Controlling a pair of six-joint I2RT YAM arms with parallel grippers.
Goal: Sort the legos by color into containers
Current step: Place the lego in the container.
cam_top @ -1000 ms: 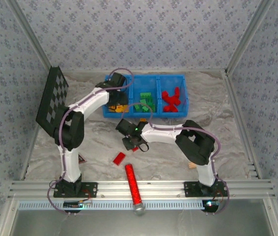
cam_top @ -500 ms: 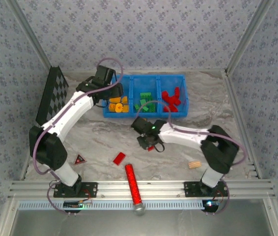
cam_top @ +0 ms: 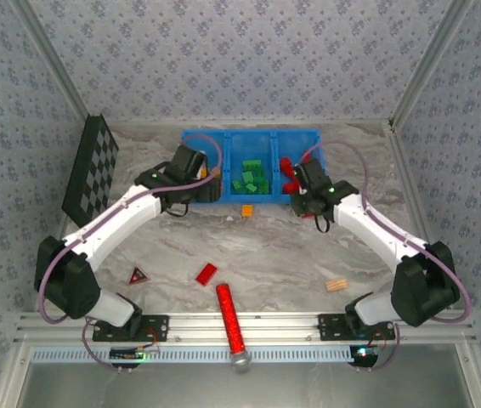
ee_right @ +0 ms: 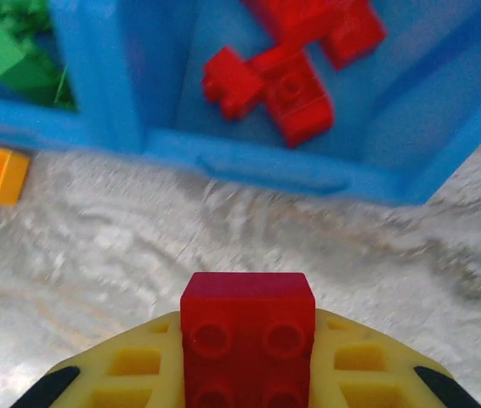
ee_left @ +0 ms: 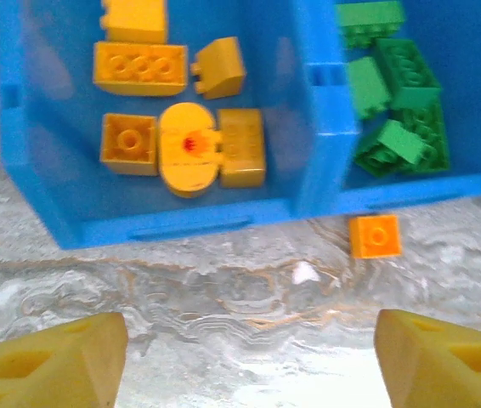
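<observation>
Where bricks are kept: one bright blue plastic bin (cam_top: 249, 133), smooth-walled, is divided into three equal open-topped rectangular compartments in a row, just ahead of both grippers.
Left gripper (ee_left: 249, 353): released; its two yellow fingers (ee_left: 53, 361) are spread wide, with bare counter between them.
Right gripper (ee_right: 247, 382): clenched on one held red brick (ee_right: 247, 319), glossy and blocky, with round studs on top.
Yellow-orange bricks (ee_left: 138, 68): six are counted in the left compartment, ahead and left of the left gripper; one is long and studded, one sloped, one rounded with a red dot, the rest blocky.
Green bricks (ee_left: 393, 93): a jumbled studded heap is seen in the middle compartment, ahead and right of the left gripper; the number cannot be told.
Red bricks (ee_right: 296, 93): at least three are seen in the right compartment, straight ahead of the right gripper, lying crosswise.
Orange brick (ee_left: 375, 235): one square studded piece is laid on the counter just outside the bin's near wall, ahead-right of the left gripper.
Loose red brick (cam_top: 206, 273): one rectangular piece is seen well behind both grippers.
Counter (cam_top: 308, 246): marbled grey-white.
Other things: one red cylinder (cam_top: 232, 319) with a silver tip, one tan block (cam_top: 336, 285) and one black checkered board (cam_top: 89, 166) are counted.
</observation>
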